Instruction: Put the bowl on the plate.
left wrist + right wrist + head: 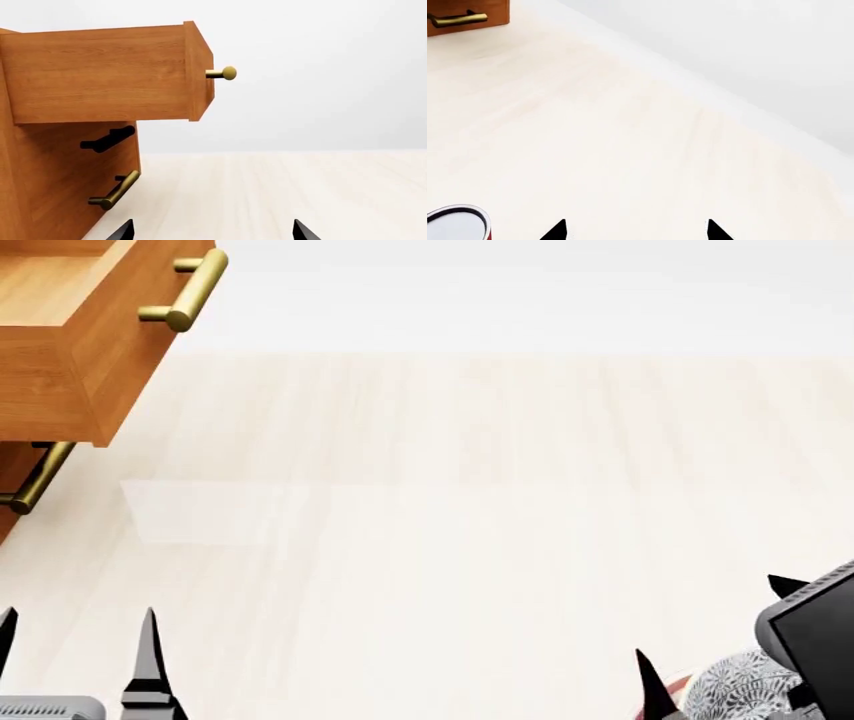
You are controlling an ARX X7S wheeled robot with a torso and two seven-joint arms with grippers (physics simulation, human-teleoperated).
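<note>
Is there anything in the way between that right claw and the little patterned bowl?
Nothing visible. In the head view the bowl sits right beside the right gripper, partly hidden by the arm, with a red-and-white can just beside it. The plate is out of sight.

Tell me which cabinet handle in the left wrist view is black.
The upper bar handle, just under the open drawer; the bar handle below it and the drawer's knob are brass.

Both hands end in thin black pointed fingertips (150, 645) — grey housings behind them.
</note>
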